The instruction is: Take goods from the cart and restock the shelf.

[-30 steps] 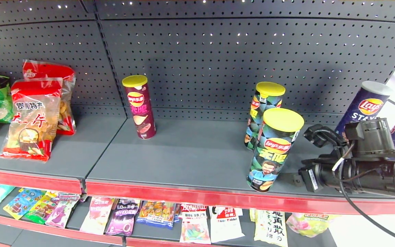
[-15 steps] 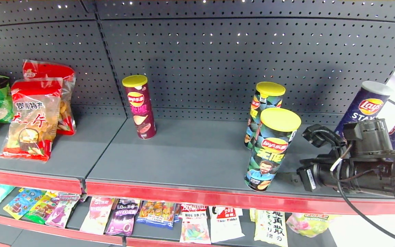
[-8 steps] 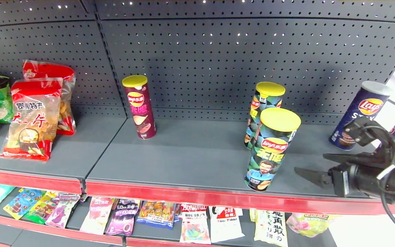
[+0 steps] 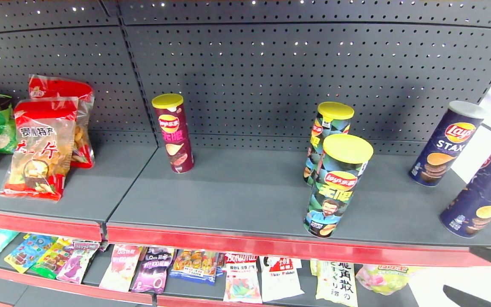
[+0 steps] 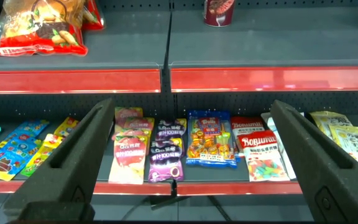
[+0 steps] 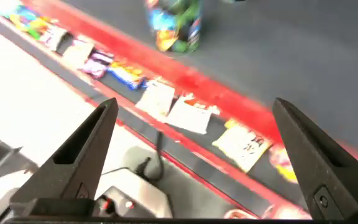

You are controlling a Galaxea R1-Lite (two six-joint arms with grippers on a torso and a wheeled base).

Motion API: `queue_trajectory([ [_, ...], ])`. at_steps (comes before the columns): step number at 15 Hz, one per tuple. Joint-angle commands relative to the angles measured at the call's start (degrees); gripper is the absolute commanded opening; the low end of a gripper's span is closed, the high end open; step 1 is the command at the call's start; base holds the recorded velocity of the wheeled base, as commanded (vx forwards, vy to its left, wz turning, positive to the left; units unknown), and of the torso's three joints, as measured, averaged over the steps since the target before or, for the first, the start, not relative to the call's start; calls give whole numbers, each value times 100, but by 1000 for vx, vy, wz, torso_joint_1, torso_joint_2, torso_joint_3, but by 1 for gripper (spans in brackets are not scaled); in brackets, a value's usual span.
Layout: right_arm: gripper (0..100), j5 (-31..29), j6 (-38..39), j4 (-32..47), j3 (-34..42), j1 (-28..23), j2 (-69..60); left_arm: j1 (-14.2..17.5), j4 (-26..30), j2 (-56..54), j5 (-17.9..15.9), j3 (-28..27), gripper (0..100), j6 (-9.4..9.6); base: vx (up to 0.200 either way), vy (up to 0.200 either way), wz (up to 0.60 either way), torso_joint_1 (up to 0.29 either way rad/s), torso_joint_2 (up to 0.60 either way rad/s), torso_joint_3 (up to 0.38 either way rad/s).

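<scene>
Red shelf lip (image 4: 271, 246) partly hides lower packets (image 4: 241, 277); right pincer (image 4: 457, 267), cropped, and left pincer (image 5: 179, 155) gape empty.

On the grey metal shelf (image 4: 237, 192), a maroon cardboard tube (image 4: 173, 133) stands left; a green cardboard tube (image 4: 337, 187) stands right, near the front edge, a second green tube (image 4: 330, 121) just behind it.

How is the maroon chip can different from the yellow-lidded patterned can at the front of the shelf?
The maroon can has a dark red body; the front patterned can is covered in green and blue shapes with a cartoon face. The maroon can stands alone, back near the pegboard; the front patterned can stands at the front edge of the shelf, with a matching can right behind it. Both stand upright and have yellow lids.
</scene>
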Motion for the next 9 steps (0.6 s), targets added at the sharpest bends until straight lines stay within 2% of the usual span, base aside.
queue_trajectory([
  [1,100,588,1,1174,329,-1370,-2466,1,-2,-1,3,0,100,-1,0,0,0,0,0,0],
  [2,100,544,9,1253,329,-1476,-2624,1,7,-1,3,0,100,-1,0,0,0,0,0,0],
  [4,100,-994,-8,1341,347,-1775,-3274,1,-2,-1,3,0,100,-1,0,0,0,0,0,0],
  [7,100,-1425,-8,1279,320,-1704,-3608,1,-2,-1,3,0,100,-1,0,0,0,0,0,0],
  [9,100,-1451,-8,1306,470,-1704,-3608,1,-2,-1,3,0,100,-1,0,0,0,0,0,0],
])
